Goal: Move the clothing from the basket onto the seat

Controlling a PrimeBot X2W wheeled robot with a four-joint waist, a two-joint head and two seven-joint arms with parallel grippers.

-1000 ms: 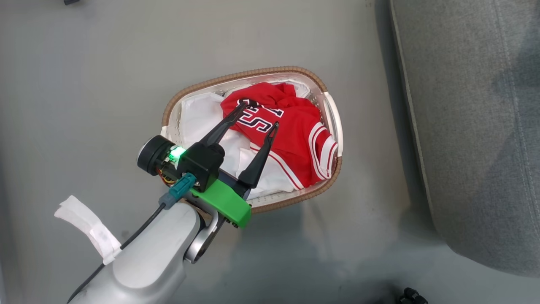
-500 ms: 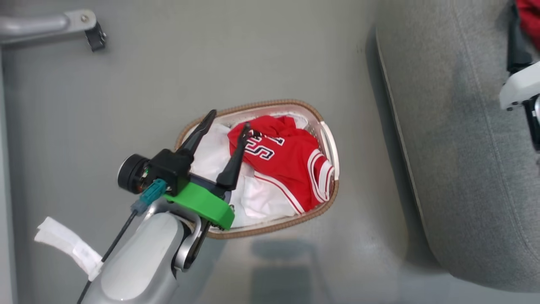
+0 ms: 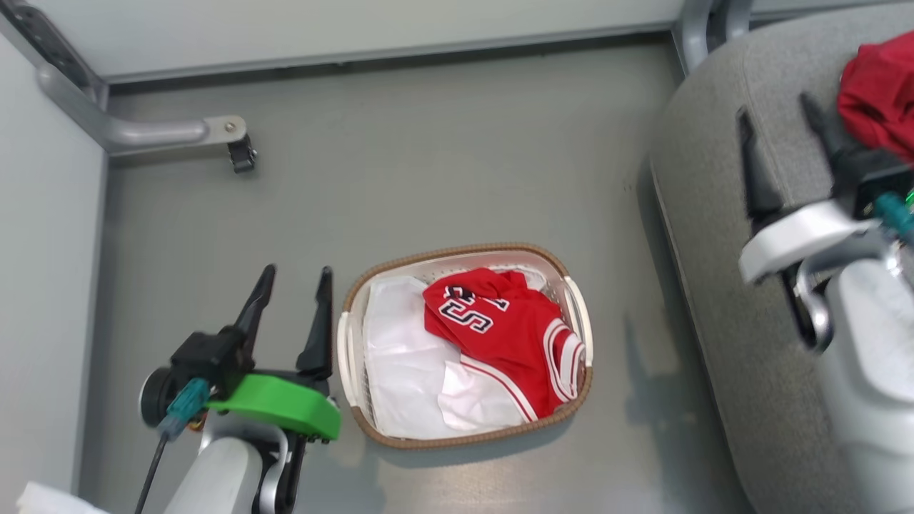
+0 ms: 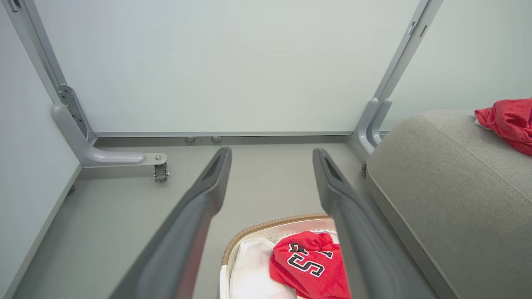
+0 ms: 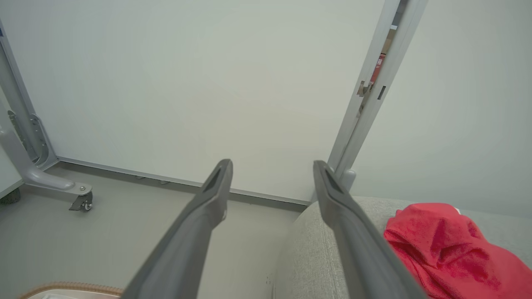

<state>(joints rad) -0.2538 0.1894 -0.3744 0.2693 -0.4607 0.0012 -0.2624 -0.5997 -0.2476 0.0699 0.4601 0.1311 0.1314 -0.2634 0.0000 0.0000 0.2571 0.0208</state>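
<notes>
Red lettered sports clothing (image 3: 507, 328) lies in the oval white brown-rimmed plastic basket (image 3: 457, 253); another red garment (image 3: 878, 93) rests on the grey fabric seat (image 3: 714, 214). Left gripper (image 3: 296, 270) beside the basket and right gripper (image 3: 775, 107) over the seat both gape wide, empty

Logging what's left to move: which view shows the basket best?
Head view: the whole basket, red clothing inside. The left wrist view catches just one end; the right wrist view, a sliver of rim.

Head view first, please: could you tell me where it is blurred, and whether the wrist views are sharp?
Head view: right gripper smeared by motion, basket crisp. Left wrist view: sharp, frame posts lean outward. Right wrist view: sharp, evenly lit.
</notes>
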